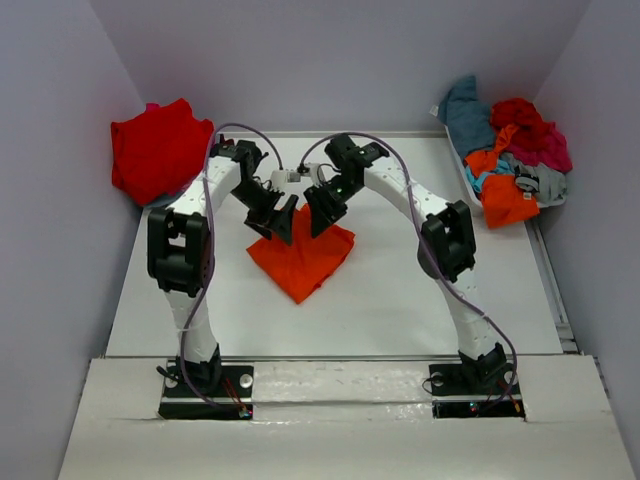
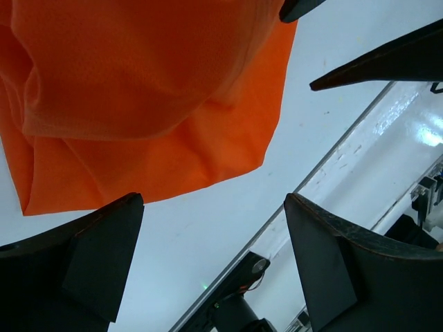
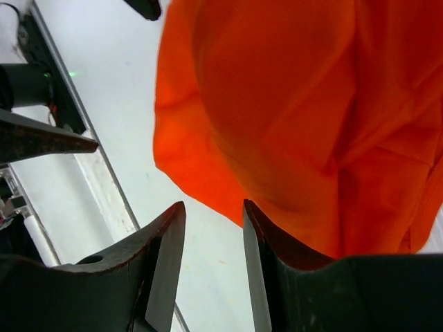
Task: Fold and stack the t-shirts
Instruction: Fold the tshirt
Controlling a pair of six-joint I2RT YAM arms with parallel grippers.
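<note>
Two black blocks sit at the near edge of the flat white table (image 1: pixel 400 310): the left base (image 1: pixel 205 392) and the right base (image 1: pixel 475 392). One arm grows from each, so there are two arms, white and black, hard and shiny, each with a thin purple wire. Far to the left, off the table's back corner, lies one red shirt (image 1: pixel 158 150), soft and folded into a flat square, on top of a stack. The left arm (image 1: pixel 185 250) bends in toward the middle. The left gripper (image 2: pixel 211 207) has its two black pointy fingers spread wide, with nothing between them. In the middle of the table lies one orange shirt (image 1: pixel 303 258), folded into a diamond shape with one corner toward the bases. Its cloth looks soft and a bit wrinkly. Both grippers hang over its far edge. The right gripper (image 3: pixel 213 207) has only a narrow gap between its fingers, and nothing is pinched there. The right arm (image 1: pixel 445 240) bends back to its base. At the far right a white tray (image 1: pixel 470 185) holds a messy heap of shirts (image 1: pixel 515 150): teal, red, pink, orange and grey, too tangled to count.
</note>
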